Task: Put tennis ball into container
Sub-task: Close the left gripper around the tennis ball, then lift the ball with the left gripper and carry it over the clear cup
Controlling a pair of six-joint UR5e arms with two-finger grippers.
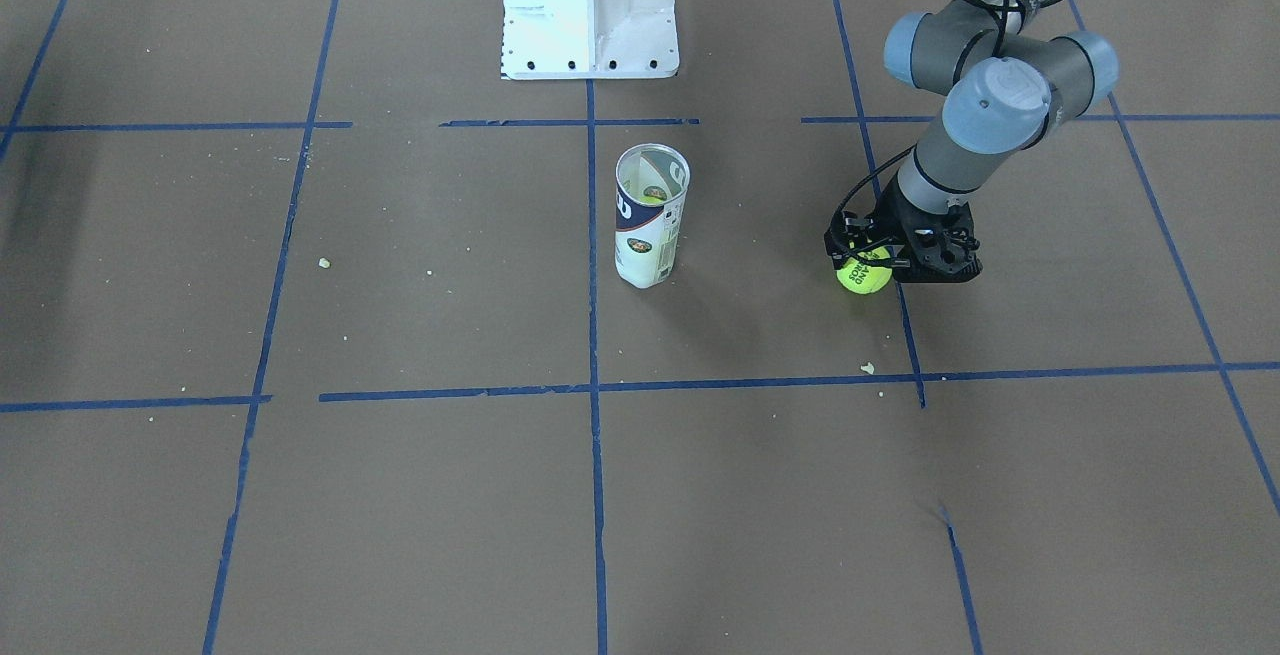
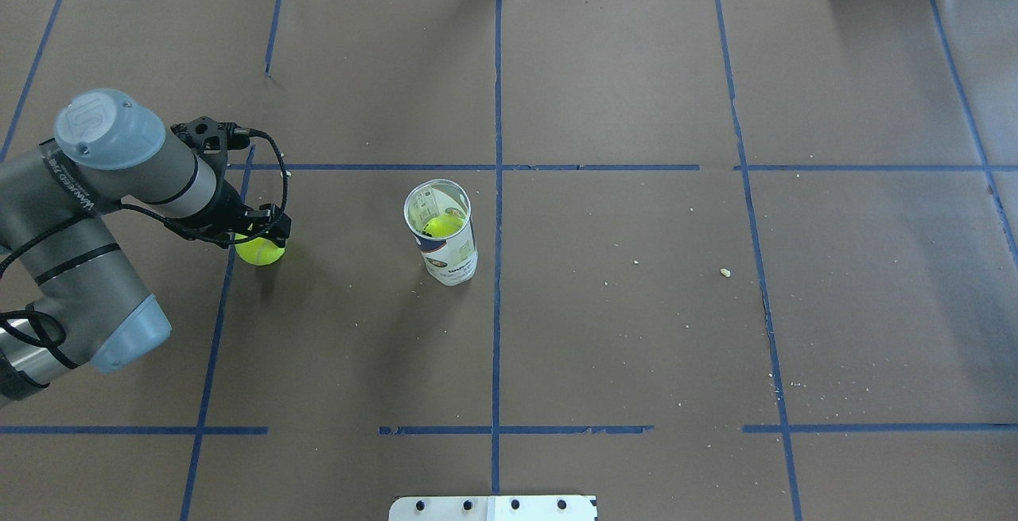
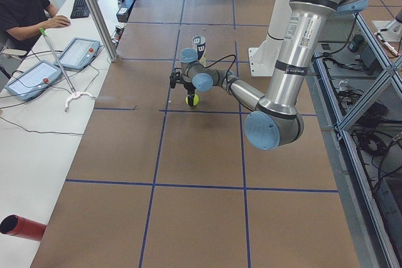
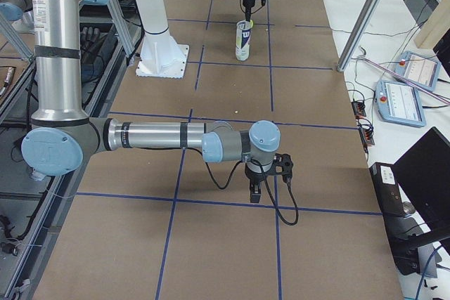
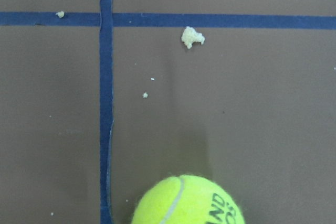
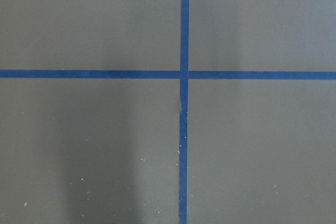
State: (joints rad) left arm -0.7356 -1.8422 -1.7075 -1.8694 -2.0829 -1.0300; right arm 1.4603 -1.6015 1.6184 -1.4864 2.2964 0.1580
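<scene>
overhead exterior: The left end effector (image 2: pixel 262 237) sits on top of the tennis ball (image 2: pixel 260 251), its fingers straddling the ball. I cannot tell whether they pinch it. The container (image 2: pixel 447 246) lies well apart toward the robot's right, at about the same depth, with a second ball (image 2: pixel 442 225) inside.
exterior front-facing: The container (image 1: pixel 650 225) stands upright with its long axis vertical and its mouth open upward. Judged from this, the ball must travel sideways and enter from above.
exterior left: The tennis ball (image 3: pixel 192 100) is under the near arm's tip, and the container (image 3: pixel 199 47) is beyond it.
exterior right: The right end effector (image 4: pixel 256 189) is far from the container, so the left arm is nearer. It is spread.
left wrist-mounted: The tennis ball (image 5: pixel 186 203) is at the bottom edge, over the desk (image 5: pixel 247 108). No fingers are in frame.
right wrist-mounted: Only the desk and blue tape (image 6: pixel 184 129) show.
</scene>
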